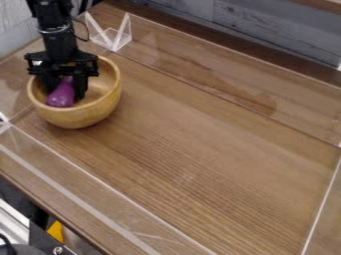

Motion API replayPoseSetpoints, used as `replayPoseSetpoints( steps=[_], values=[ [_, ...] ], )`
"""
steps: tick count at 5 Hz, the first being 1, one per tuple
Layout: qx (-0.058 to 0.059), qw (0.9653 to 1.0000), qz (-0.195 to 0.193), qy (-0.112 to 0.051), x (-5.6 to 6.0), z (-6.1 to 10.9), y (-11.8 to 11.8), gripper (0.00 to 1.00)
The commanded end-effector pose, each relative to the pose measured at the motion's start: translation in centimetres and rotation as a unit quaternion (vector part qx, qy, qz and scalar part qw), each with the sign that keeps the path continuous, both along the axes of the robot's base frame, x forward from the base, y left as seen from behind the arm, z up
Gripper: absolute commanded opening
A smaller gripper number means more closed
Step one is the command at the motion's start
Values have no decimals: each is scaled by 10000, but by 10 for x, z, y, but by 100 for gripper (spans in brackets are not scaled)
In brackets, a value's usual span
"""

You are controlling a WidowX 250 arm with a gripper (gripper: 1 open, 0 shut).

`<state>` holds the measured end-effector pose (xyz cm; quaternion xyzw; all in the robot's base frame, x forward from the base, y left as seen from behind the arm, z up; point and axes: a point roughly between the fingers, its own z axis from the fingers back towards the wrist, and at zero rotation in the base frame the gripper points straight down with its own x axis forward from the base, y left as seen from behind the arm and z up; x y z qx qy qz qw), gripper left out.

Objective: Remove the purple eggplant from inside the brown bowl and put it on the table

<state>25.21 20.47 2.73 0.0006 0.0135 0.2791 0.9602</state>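
Observation:
The brown bowl (94, 108) stands at the table's (213, 149) far left. Inside it lies the purple eggplant (62, 95), glossy and leaning toward the bowl's left side. My black gripper (63, 86) points straight down into the bowl, one finger on each side of the eggplant. The fingers (43, 84) press against the eggplant's sides, so the gripper is closed on it. The eggplant's top end is partly hidden behind the gripper body.
Low clear plastic walls (160, 40) edge the tabletop, with a folded clear corner piece (114, 35) just behind the bowl. Bare wood stretches to the right of the bowl and toward the front.

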Motion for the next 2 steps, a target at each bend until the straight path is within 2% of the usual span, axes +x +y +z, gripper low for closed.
replayPoseSetpoints(
  steps=[1,2],
  values=[
    [59,9999,-108,-5,4,10,-2,0],
    [8,10000,12,-43,3,16,-6,0]
  ],
)
